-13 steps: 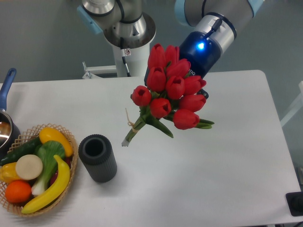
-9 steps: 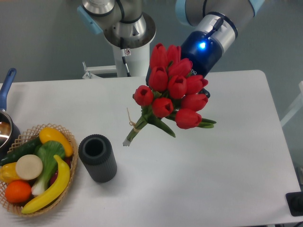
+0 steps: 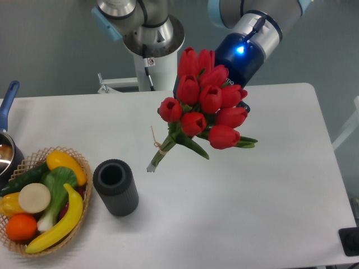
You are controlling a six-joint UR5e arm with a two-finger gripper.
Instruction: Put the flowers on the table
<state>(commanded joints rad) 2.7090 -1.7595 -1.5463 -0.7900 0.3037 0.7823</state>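
The flowers are a bunch of red tulips with green leaves, their stems tied with tan twine. They hang tilted above the middle of the white table, blooms up and to the right, stem ends down and to the left well above the tabletop. My gripper is behind the blooms, under the blue-lit wrist. Its fingers are hidden by the tulips. The bunch is off the table, so the gripper holds it.
A dark ribbed cylinder vase stands upright left of the stem ends. A round wicker basket with fake vegetables and fruit sits at the front left. A blue-handled pot is at the left edge. The robot base stands behind the table.
The bouquet and wrist have moved slightly to the right and a little up. The vase and basket have not moved.
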